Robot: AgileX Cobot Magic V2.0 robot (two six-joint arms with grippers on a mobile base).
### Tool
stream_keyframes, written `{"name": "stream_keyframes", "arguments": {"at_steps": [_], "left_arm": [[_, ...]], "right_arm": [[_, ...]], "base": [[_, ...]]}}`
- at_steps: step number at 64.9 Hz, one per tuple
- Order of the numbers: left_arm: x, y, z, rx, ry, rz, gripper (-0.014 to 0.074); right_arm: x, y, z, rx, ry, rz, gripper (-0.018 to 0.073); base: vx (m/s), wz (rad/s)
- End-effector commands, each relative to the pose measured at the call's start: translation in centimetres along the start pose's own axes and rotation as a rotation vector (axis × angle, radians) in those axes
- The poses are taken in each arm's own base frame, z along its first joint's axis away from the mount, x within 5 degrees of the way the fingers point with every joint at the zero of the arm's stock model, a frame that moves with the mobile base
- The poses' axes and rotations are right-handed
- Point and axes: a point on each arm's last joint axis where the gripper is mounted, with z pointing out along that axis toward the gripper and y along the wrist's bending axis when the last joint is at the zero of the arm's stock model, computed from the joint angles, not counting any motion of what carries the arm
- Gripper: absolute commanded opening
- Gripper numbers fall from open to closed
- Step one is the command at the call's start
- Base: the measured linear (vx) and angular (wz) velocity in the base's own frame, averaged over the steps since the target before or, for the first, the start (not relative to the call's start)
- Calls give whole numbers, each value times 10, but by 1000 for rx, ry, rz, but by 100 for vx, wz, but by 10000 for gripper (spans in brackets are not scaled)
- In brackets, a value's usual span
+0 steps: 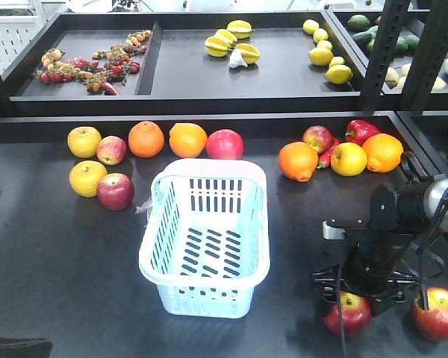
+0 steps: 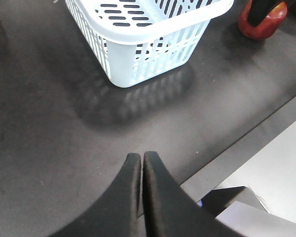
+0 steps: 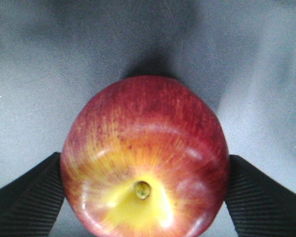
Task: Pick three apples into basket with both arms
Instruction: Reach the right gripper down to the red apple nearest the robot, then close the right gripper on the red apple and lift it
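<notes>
**A:** How many of the 3 are in?

**B:** 0. The pale blue-white slotted plastic basket (image 1: 209, 298) stands mid-way along the dark tabletop (image 1: 60, 283). Only its bare slotted floor shows through the open top.

**A:** So what is under way?

**B:** The 1st pick, I'd say. The right gripper (image 1: 356, 291) is down over a round dark red apple with a yellow patch at its stem (image 3: 145, 153). That apple is near the front edge, to the basket's right. In the right wrist view the ribbed black pads (image 3: 32, 197) meet it on both sides, so I read it as clamped. The front view suggests it sits on the tabletop, not lifted.

**A:** And the left?

**B:** The left gripper (image 2: 142, 160) has its 2 fingers pressed together on nothing. It hangs above bare tabletop near the front edge, with the basket's corner ahead of it.

**A:** What remains?

**B:** All 3 drops. A 2nd red apple (image 1: 437, 313) lies just right of the gripped one. A 3rd red apple (image 1: 116, 191) sits left of the basket, touching a yellow apple (image 1: 87, 177). That one is probably the left gripper's job.
</notes>
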Motion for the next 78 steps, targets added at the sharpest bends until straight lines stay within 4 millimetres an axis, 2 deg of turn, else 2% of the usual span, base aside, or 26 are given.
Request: {"name": "stream_keyframes", "arguments": {"at_steps": [1,7,19,31,40,49,62,72,78], "left_arm": [[-12,0,-5,-8,-79,-26,-8],[-12,0,-5,-8,-79,-26,-8],[-12,0,-5,-8,-79,-26,-8],[-12,0,-5,-8,-79,-26,-8],[-12,0,-5,-8,-79,-26,-8],[-12,0,-5,-7,-80,-26,-8],[-12,0,-5,-7,-80,-26,-8],[-12,0,-5,-6,-80,-28,-8],[-12,-1,-5,-1,-83,-36,-8]], "right_arm": [[0,3,-29,-8,-59,-20,279],[3,6,-47,-13,-102,-32,182],[23,13,-107,-43,-229,-77,67],[53,30,-167,-190,-422,-167,50],[67,53,-193,-387,-540,-262,52],[68,84,-192,-477,-573,-355,55],[50,125,-174,-478,-616,-398,61],[26,145,-157,-467,-601,-411,62],[13,147,-145,-461,-586,-393,66]], "base": [[0,0],[0,0],[0,0],[0,0],[0,0],[0,0],[0,0],[0,0],[0,0]]}}
